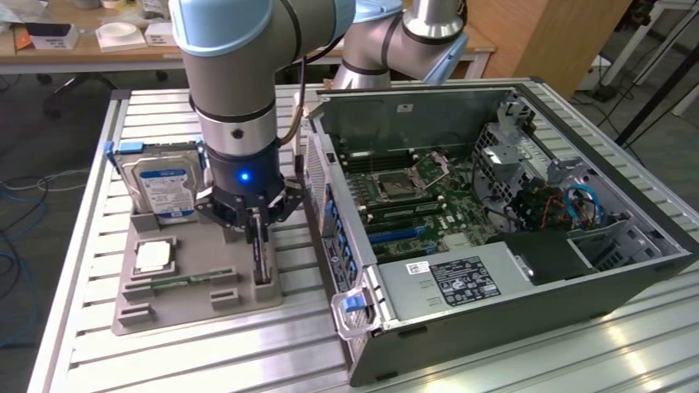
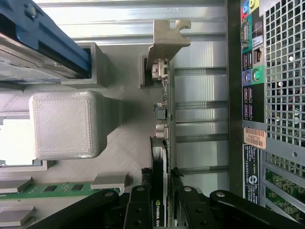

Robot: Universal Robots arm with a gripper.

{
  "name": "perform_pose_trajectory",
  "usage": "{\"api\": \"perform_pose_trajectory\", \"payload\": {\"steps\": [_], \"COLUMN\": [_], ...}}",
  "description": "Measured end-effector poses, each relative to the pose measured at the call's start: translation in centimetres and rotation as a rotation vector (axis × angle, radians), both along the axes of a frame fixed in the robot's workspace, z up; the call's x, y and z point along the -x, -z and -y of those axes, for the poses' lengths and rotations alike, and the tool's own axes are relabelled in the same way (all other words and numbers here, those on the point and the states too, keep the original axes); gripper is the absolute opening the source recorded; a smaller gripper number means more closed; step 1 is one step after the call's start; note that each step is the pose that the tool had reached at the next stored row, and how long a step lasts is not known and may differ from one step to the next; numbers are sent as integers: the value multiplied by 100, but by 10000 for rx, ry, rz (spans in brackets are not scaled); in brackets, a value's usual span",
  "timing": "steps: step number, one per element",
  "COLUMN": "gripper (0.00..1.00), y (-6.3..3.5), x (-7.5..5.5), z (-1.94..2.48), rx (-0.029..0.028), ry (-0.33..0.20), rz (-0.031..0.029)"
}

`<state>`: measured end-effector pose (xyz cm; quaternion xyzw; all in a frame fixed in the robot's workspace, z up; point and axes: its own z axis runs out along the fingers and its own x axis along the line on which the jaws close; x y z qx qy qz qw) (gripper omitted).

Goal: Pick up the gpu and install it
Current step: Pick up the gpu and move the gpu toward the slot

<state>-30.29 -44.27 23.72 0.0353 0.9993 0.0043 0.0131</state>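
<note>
A slatted metal table (image 1: 77, 327) holds an open desktop computer case (image 1: 525, 327) on the exterior view's right, its motherboard (image 1: 415, 196) exposed. A grey and blue robot arm (image 1: 235, 74) reaches straight down on the exterior view's left, over a grey plastic fixture tray (image 1: 186, 307) that lies just beside the case. A silver hard drive (image 1: 162, 188) with a blue-white label stands upright at the tray's far end. The gpu (image 1: 260, 254), a thin black card, stands on edge in a slot on the tray's side nearest the case, its grey metal bracket (image 2: 167, 40) at one end. The gripper (image 1: 258, 221) sits over the card's top edge. Its black fingers (image 2: 142, 200) are narrowly parted, one on each side of the card, with a thin gap showing. A square processor chip (image 1: 153, 256) and a green memory stick (image 1: 180, 281) lie flat in the tray.
</note>
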Motion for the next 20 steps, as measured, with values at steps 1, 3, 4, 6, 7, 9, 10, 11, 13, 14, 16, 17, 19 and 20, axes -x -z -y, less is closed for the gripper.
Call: {"api": "perform_pose_trajectory", "payload": {"steps": [1, 3, 4, 6, 7, 9, 10, 11, 13, 14, 16, 17, 19, 20], "gripper": [26, 26, 26, 26, 26, 26, 26, 26, 26, 26, 26, 26, 26, 26], "y": [0, 0, 0, 0, 0, 0, 0, 0, 0, 0, 0, 0, 0, 0], "x": [0, 0, 0, 0, 0, 0, 0, 0, 0, 0, 0, 0, 0, 0], "z": [0, 0, 0, 0, 0, 0, 0, 0, 0, 0, 0, 0, 0, 0], "rx": [0, 0, 0, 0, 0, 0, 0, 0, 0, 0, 0, 0, 0, 0], "ry": [0, 0, 0, 0, 0, 0, 0, 0, 0, 0, 0, 0, 0, 0], "rz": [0, 0, 0, 0, 0, 0, -1, 0, 0, 0, 0, 0, 0, 0]}}
